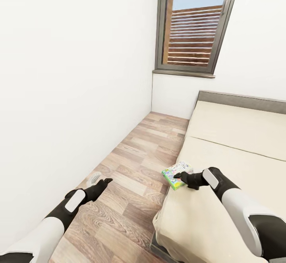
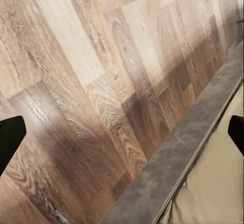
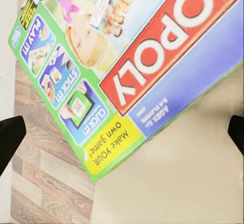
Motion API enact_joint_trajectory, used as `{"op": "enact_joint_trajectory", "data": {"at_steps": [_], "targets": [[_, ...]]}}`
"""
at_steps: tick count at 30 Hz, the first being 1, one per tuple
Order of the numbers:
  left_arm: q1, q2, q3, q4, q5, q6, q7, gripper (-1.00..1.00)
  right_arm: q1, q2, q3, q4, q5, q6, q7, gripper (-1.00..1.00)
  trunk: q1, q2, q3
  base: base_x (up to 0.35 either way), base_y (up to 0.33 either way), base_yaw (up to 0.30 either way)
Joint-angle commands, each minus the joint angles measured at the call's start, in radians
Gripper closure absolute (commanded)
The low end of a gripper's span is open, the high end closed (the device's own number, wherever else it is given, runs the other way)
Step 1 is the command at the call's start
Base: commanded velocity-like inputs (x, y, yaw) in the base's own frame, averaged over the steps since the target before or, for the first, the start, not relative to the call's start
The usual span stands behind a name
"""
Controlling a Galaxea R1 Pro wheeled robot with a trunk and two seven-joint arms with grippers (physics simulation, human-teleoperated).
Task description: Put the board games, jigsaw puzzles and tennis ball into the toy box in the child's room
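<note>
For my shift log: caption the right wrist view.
Open right gripper hovers over a Monopoly board game at the bed's edge.

A cream bed point(image 1: 238, 144) stands beside plank floor point(image 1: 131, 175), under a window point(image 1: 194, 24).

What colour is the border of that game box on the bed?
Bright green on the board game, clearest in the right wrist view.

We saw a bright, evenly lit room, with daylight coming from the window point(image 1: 193, 24). The white walls point(image 1: 71, 76) looked nearly washed out. Straight edges leaned at the head view's margins. A soft shadow darkened the floor point(image 2: 101, 112) beside the bed point(image 2: 173, 168); textures were slightly blurred.
</note>
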Motion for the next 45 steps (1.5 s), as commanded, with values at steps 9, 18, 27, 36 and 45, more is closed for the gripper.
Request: {"op": "enact_joint_trajectory", "data": {"at_steps": [9, 18, 27, 36, 45], "targets": [[0.0, 0.001, -0.005, 0.0, 0.005, 0.001, -0.026, -1.0, -0.001, -0.043, -0.064, -0.001, -0.006, 0.011, 0.007, -1.0, 0.0, 0.0, -0.001, 0.0, 0.0, 0.0], [0.0, 0.001, -0.006, 0.0, 0.005, 0.001, -0.036, -1.0, -0.001, -0.081, -0.105, -0.03, -0.012, 0.019, 0.012, -1.0, 0.0, 0.0, -0.001, 0.0, 0.0, 0.0], [0.0, 0.001, -0.007, 0.0, 0.005, 0.001, -0.038, -1.0, 0.003, -0.107, -0.113, -0.081, -0.017, 0.026, 0.079, -1.0, 0.0, 0.0, -0.001, 0.0, 0.0, 0.0], [-0.005, -0.004, -0.013, 0.001, 0.007, 0.003, -0.042, -1.0, 0.005, -0.131, -0.113, -0.111, -0.013, 0.029, 0.213, -1.0, 0.0, 0.0, -0.001, 0.0, 0.0, 0.0], [-0.057, -0.034, -0.02, 0.02, 0.008, 0.011, -0.085, -1.0, 0.044, -0.189, -0.107, -0.231, -0.007, 0.03, 0.422, -1.0, 0.0, 0.0, -0.001, 0.0, 0.0, 0.0]]}}
